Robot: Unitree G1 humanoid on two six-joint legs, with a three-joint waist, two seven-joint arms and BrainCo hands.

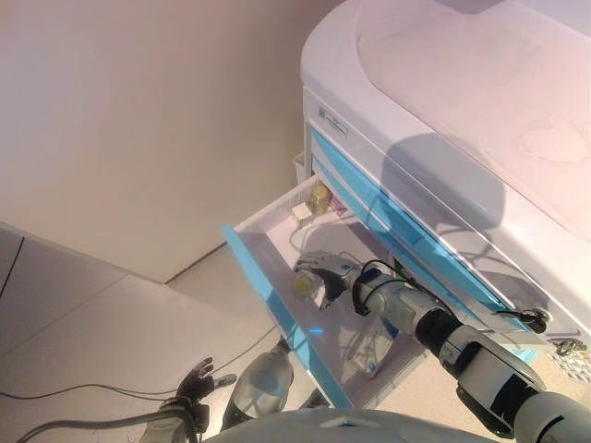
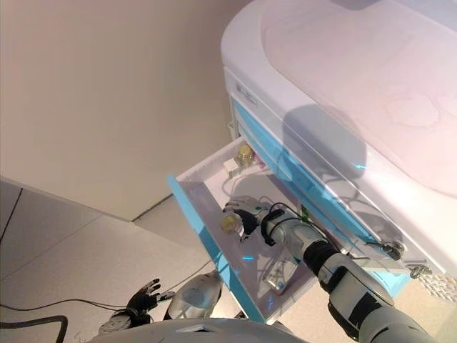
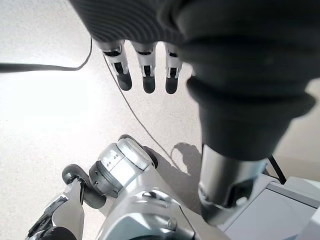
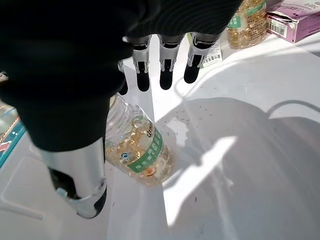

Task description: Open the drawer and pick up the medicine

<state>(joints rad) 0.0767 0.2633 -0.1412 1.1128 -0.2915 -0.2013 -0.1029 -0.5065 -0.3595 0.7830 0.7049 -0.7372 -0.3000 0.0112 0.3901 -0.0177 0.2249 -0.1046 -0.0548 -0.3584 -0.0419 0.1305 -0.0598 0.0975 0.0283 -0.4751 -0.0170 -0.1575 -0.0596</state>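
Observation:
A lower blue-fronted drawer point(image 1: 263, 281) of the cart is pulled open. My right hand point(image 1: 325, 270) is inside it, fingers point(image 4: 161, 70) straight and thumb point(image 4: 82, 187) apart. A clear bottle of yellow capsules with a green label point(image 4: 141, 151) lies tilted on the drawer floor between thumb and fingers, also in the left eye view point(image 1: 303, 284). I cannot tell if the hand touches it. My left hand point(image 1: 196, 382) hangs low near the floor, fingers point(image 3: 145, 75) relaxed and empty.
The white cart point(image 1: 443, 101) with more blue drawers stands at right. At the drawer's back are a second capsule bottle point(image 1: 319, 198), a small white box point(image 1: 302, 214) and a purple box point(image 4: 295, 22). A flat packet point(image 1: 369, 355) lies at its near end. A cable point(image 1: 92, 392) crosses the floor.

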